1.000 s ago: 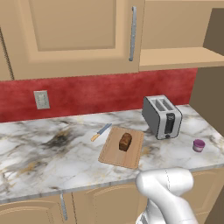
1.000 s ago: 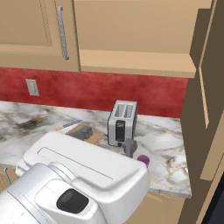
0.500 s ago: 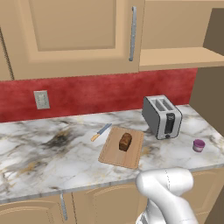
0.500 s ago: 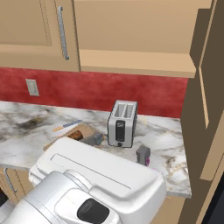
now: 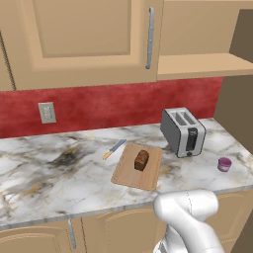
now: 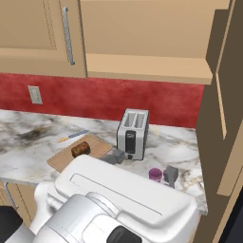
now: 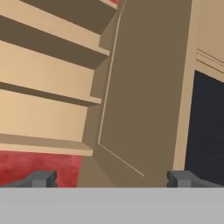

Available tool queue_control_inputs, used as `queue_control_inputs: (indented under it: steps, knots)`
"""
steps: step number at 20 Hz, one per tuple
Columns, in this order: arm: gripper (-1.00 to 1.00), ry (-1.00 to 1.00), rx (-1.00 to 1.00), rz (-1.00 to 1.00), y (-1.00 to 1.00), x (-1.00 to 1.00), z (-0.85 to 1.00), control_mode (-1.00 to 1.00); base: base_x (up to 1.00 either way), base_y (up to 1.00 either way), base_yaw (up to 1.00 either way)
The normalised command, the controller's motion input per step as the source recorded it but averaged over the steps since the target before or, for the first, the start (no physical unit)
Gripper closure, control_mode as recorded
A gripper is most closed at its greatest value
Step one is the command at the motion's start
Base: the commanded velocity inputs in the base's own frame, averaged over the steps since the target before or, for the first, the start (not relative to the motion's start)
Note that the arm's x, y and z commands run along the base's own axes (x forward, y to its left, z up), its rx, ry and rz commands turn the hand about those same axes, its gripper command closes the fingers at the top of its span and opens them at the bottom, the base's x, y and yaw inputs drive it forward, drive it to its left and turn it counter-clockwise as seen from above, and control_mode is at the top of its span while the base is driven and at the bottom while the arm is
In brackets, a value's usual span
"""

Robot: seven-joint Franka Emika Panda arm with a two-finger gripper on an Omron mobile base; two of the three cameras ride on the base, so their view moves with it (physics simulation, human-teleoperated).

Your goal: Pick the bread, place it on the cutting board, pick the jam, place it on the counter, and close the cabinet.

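Bread on board, jam on counter, cabinet door ajar.
From left: bread (image 5: 141, 160) lying on cutting board (image 5: 127, 175) as before; jam (image 5: 225, 164) standing on counter (image 5: 44, 173) right of toaster (image 5: 183, 131), unmoved; gripper (image 6: 142, 166) shifted right beside jam, spread wide, holding nothing, facing open cabinet (image 7: 144, 92) door.

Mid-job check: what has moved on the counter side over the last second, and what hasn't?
In the right base view the arm's white body slid rightward and down; the open hand now shows beside the small purple jam jar, holding nothing. The dark brown loaf on the wooden cutting board, the silver toaster and the open tan cabinet door stayed put.
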Motion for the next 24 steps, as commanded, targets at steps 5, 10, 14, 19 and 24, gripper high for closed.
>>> queue_control_inputs:
  steps: [5,10,14,19,24]
  knots:
    - [-1.00,0.00,0.00,0.00,-0.15,0.00,-0.03,-1.00,0.00,0.00,0.00]
    - [-1.00,0.00,0.01,0.00,-0.13,-0.02,0.00,-1.00,0.00,0.00,0.00]
    - [-1.00,0.00,0.01,0.00,-0.14,0.00,-0.01,-1.00,0.00,0.00,0.00]
    - [-1.00,0.00,0.00,0.00,-0.14,0.00,-0.05,-1.00,0.00,0.00,0.00]
    - [-1.00,0.00,0.00,0.00,-0.14,0.00,-0.09,-1.00,0.00,0.00,0.00]
